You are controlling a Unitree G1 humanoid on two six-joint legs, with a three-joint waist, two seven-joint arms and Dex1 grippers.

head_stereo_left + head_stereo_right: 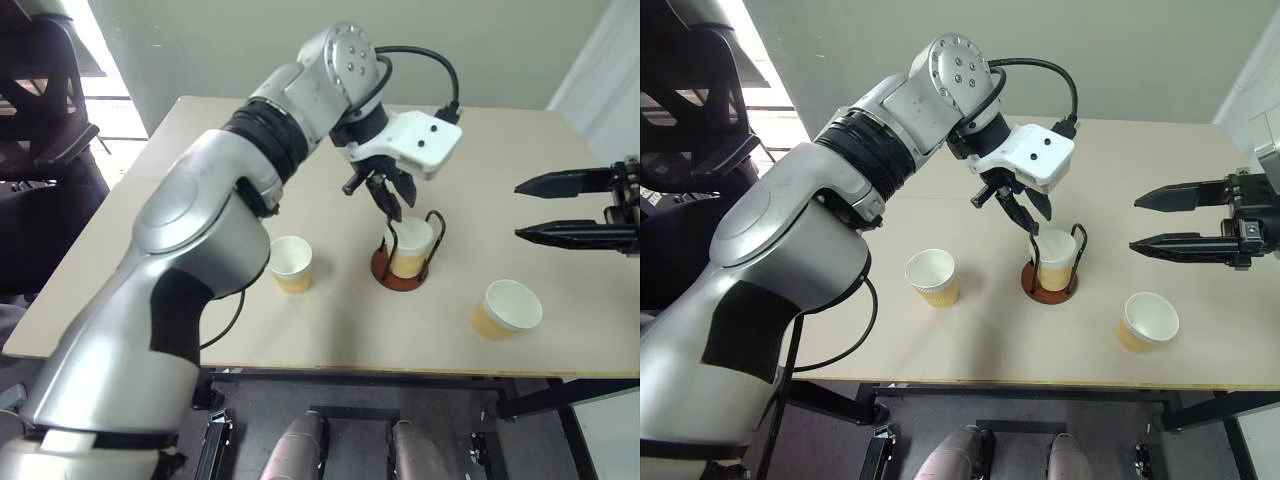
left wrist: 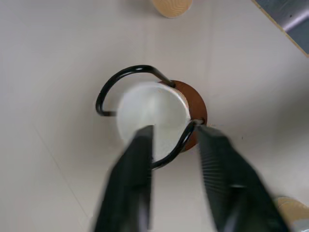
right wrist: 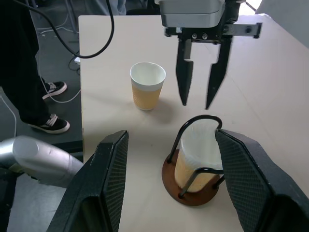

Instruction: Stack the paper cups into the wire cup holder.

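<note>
Beige tabletop (image 1: 420, 340), near to far: two loose paper cups (image 1: 291, 264) (image 1: 506, 308), light, crushable, best pinched at rim; third seated in wire cup holder (image 1: 403, 272). Left gripper (image 1: 384, 192) just above, parted, empty. Right gripper (image 1: 533, 210) open, aside.

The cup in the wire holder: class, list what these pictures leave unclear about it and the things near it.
- Cup in the holder: whether it sits fully down on the brown base is hidden by its own wall and the wire loops.
- Same cup, left wrist view: rim blurred, partly covered by the left gripper fingers.
- Cup on the robot's right: cut off by the edge in the left wrist view.
- Person: cut off at the edge in the right wrist view.
</note>
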